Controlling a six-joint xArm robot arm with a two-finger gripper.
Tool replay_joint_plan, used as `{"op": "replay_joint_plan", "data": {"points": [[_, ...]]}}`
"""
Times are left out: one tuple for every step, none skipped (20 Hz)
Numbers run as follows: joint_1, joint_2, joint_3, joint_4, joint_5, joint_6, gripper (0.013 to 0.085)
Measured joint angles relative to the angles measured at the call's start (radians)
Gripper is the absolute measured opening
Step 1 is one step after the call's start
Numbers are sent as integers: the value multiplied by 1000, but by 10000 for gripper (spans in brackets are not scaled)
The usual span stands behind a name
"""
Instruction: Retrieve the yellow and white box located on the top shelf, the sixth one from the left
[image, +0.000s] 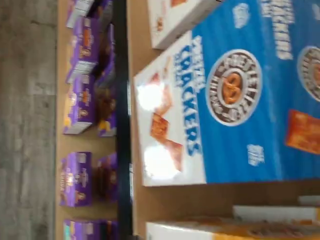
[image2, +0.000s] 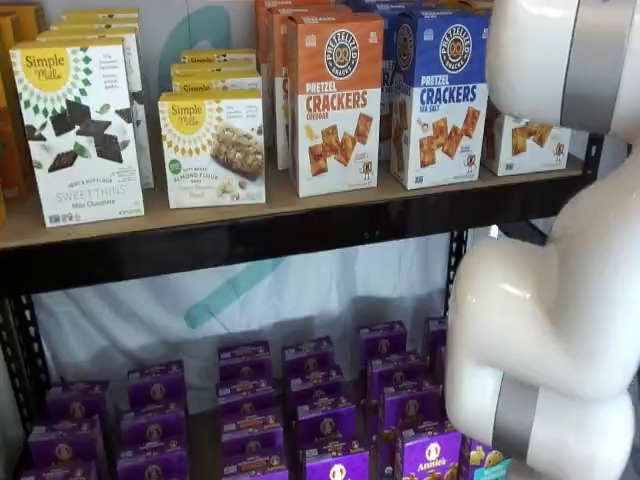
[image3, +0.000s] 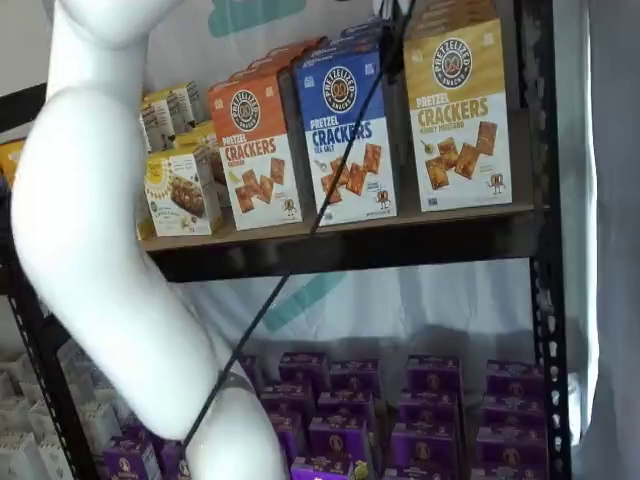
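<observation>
Wrong-box risk while the yellow and white box is being approached

The yellow and white box (image3: 458, 115) is being seen upright at the right end of the top shelf (image3: 400, 245), just beside the blue box (image3: 345, 130), with the orange box (image3: 258, 150) further along. In the wrist view the blue box (image: 235, 100) is filling the frame, while only a yellow and white edge (image: 220, 229) is showing beside it, so the camera is judged to be centred on the neighbour. The pincer is being only partly shown in one shelf view, and in the other only the white arm (image2: 560, 300); its jaws are being taken as spread wide, with nothing visibly held. If the approach is not being shifted sideways, the blue box could be seized or knocked, since the gap between the two boxes is narrow.
</observation>
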Motion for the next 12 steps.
{"op": "replay_joint_plan", "data": {"points": [[-3,10,-15,4,-5,-3,850],[-4,17,-25,7,-13,-5,850],[-3,21,-31,7,-22,-6,850],[1,29,-41,6,-31,-6,850],[7,35,-46,5,-39,-4,850],[14,39,-49,3,-48,0,850],[21,42,-49,2,-56,4,850],[31,44,-47,-1,-69,9,850],[44,45,-42,-7,-85,13,850],[55,45,-37,-15,-100,15,850],[67,45,-29,-24,-119,16,850],[80,45,-20,-36,-141,17,850]]}}
